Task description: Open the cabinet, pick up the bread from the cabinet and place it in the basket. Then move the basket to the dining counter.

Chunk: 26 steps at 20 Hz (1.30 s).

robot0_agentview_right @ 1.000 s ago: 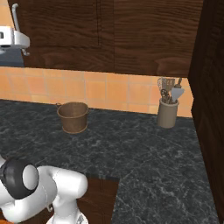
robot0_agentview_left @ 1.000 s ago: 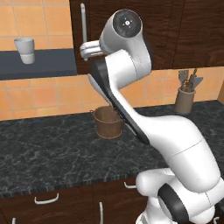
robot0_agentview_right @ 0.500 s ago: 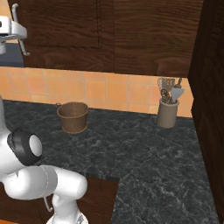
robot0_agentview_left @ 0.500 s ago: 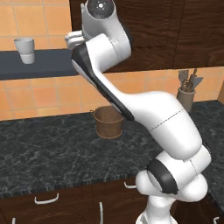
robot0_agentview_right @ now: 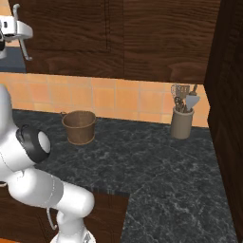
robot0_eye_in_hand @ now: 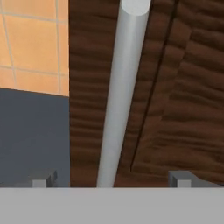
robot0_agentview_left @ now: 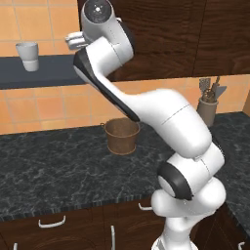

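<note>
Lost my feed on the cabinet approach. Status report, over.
Gripper open, fingertips either side of the cabinet handle, not closed on it. Cabinet door shut. Basket waiting on the black worktop. Nothing in the way.

We note an orange tiled wall (robot0_agentview_left: pixel 44 105) behind a black speckled stone tabletop (robot0_agentview_left: pixel 53 171). A dark grey shelf (robot0_agentview_left: pixel 44 71) carries a pale cup (robot0_agentview_left: pixel 28 55). Low dark wood drawers (robot0_agentview_left: pixel 73 224) with curved white handles sit below. A tall dark wood panel (robot0_agentview_right: pixel 230 95) bounds the right side. Lighting is even.
</note>
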{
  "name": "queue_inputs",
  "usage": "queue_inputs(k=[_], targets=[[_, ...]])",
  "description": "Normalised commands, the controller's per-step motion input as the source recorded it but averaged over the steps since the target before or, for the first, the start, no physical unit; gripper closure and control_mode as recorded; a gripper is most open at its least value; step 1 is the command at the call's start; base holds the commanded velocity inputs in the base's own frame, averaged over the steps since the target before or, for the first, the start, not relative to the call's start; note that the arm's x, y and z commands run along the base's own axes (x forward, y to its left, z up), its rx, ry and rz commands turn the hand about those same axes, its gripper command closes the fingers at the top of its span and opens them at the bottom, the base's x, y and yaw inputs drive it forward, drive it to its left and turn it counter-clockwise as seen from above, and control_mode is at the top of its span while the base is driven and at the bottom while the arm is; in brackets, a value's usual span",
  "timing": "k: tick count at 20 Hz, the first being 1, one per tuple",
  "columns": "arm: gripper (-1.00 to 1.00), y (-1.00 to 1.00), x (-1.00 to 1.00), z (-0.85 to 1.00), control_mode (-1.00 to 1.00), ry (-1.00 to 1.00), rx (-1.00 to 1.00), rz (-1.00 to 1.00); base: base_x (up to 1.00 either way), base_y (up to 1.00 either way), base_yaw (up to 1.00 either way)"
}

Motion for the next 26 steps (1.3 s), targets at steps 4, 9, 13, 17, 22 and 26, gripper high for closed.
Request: queue_inputs(k=[4,9,13,17,22,26], targets=[[-1.00,0.00,0.46,-0.05,-1.00,-0.11,0.00,0.00,0.00,0.00,0.00],[-1.00,0.00,0.51,-0.07,-1.00,-0.07,-0.01,0.00,0.00,0.00,0.00],[-1.00,0.00,0.54,-0.16,-1.00,-0.10,0.00,0.00,0.00,0.00,0.00],[1.00,0.00,0.27,-0.04,-1.00,-0.05,0.00,0.00,0.00,0.00,0.00],[1.00,0.00,0.23,-0.02,-1.00,-0.02,0.00,0.00,0.00,0.00,0.00],[1.00,0.02,-0.07,-0.02,-1.00,-0.01,0.00,0.00,0.00,0.00,0.00]])
